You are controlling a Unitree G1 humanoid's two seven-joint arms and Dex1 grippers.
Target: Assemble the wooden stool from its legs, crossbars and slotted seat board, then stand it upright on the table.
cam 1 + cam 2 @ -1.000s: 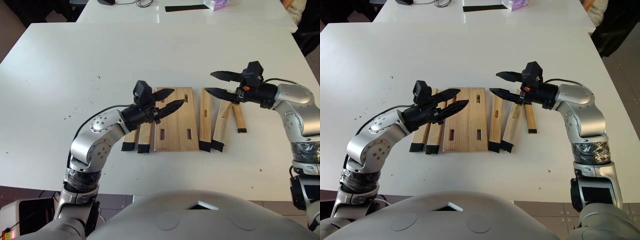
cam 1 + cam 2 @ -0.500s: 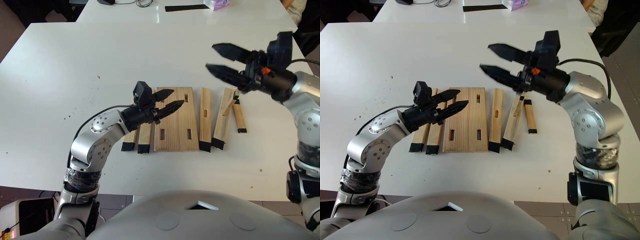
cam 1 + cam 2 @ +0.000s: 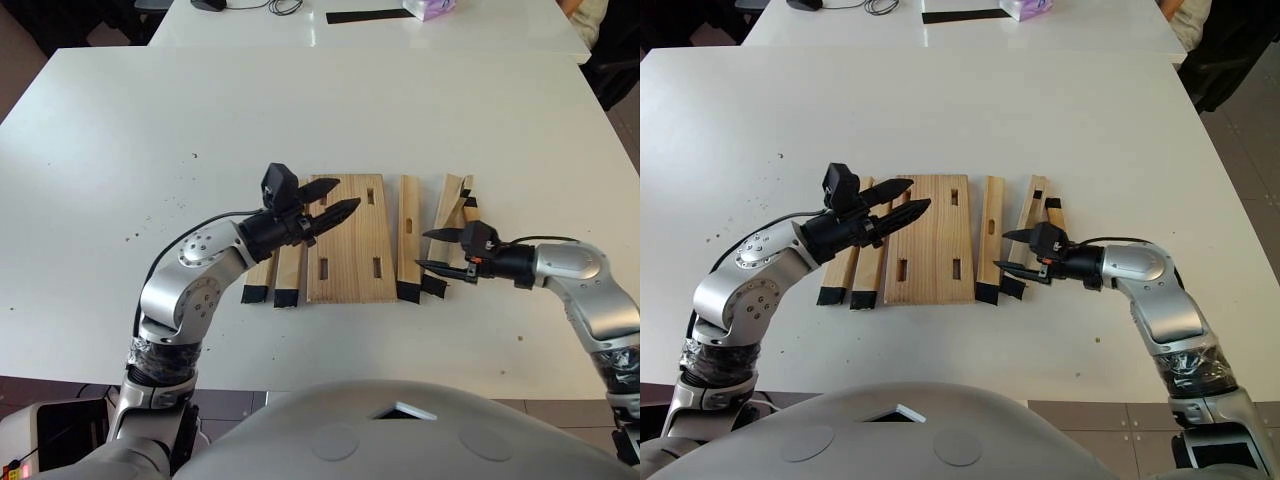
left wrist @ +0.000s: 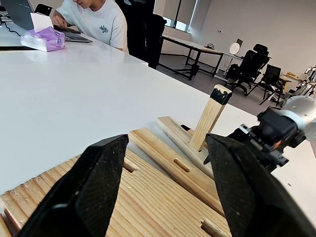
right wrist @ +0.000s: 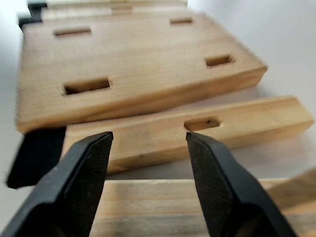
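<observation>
parts lie flat side by side on the table (image 3: 150, 130), slots up, black-capped ends toward me; i read that as staging for end-on grabs, only one joint made yet; seat board (image 3: 346, 238) in the middle, two legs (image 3: 275, 272) just left of it, two slotted legs (image 3: 410, 235) just right, a short piece (image 4: 210, 116) standing up in the outer one's slot; right gripper (image 3: 421, 250) sits low at the right pair's capped ends, forearm near level, fingers spread, empty; left gripper (image 3: 349, 193) hovers over the board's left edge, elbow bent, fingers apart, empty

White table (image 3: 150, 150), second white table (image 3: 500, 25) behind, black office chairs (image 4: 253, 61), bright windows (image 4: 180, 12) beyond.
</observation>
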